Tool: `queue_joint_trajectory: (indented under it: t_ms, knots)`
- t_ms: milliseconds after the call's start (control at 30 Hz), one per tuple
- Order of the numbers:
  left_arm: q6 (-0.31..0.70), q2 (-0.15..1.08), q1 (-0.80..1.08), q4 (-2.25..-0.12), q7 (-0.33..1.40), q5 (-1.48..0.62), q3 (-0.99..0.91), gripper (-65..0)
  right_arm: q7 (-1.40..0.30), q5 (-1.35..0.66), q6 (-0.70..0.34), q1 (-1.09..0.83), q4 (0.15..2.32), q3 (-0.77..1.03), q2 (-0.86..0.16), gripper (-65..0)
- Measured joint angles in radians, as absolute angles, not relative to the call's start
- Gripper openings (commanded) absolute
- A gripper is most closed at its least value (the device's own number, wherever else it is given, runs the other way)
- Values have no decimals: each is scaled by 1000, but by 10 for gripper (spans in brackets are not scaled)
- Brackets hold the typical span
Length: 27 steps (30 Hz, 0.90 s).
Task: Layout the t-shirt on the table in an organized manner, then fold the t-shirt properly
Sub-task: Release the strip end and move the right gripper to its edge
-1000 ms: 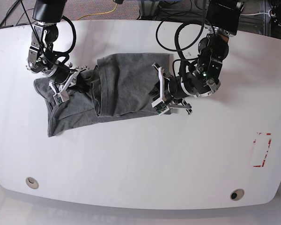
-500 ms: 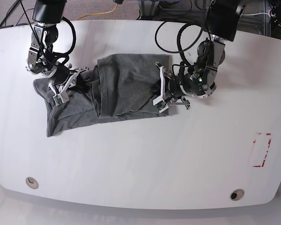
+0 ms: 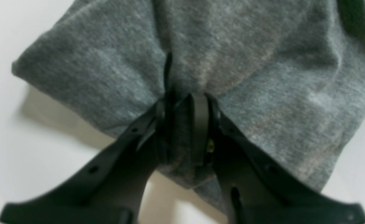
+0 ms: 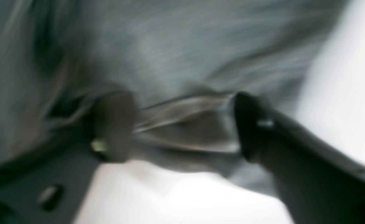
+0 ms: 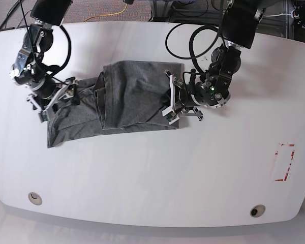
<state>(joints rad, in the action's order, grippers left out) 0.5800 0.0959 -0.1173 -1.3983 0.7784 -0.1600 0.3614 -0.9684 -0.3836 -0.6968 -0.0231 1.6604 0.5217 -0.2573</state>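
The grey t-shirt [image 5: 132, 96] lies bunched and partly doubled over on the back left of the white table [image 5: 152, 178]. At the shirt's right edge, my left gripper [image 5: 172, 103] is shut on a pinch of cloth. The left wrist view shows the left gripper [image 3: 182, 121] with the t-shirt [image 3: 232, 56] gathered between its closed tips. My right gripper [image 5: 51, 101] is at the shirt's left end. In the blurred right wrist view the right gripper [image 4: 182, 124] stands open, fingers [image 4: 114, 124] wide apart, with a fold of the t-shirt [image 4: 170, 46] lying between them.
A red tape rectangle [image 5: 284, 162] marks the table's right side. Two round cable holes [image 5: 34, 197] [image 5: 256, 210] sit near the front edge. Black cables [image 5: 190, 40] loop behind the left arm at the back.
My right gripper has opened and moved left, and the shirt's left part has shifted left with it. The left gripper keeps its grip and has edged slightly left.
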Motion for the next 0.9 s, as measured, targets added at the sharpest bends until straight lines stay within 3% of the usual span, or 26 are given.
queue_joint_trajectory:
  t_ms: [233, 633, 900]
  knots:
    - [583, 139, -114, -1397, 706, -168, 395, -561, -1060, -397, -701, 151, 1598, 608, -289, 0]
    - [584, 209, -140, -1400, 663, -181, 477, -561, -1029, -385, -692, 376, 1059, 622, -422, 0]
    - [595, 224, -149, -1400, 667, -188, 476, -561, -987, -388, -692, 433, 858, 620, -469, 0]
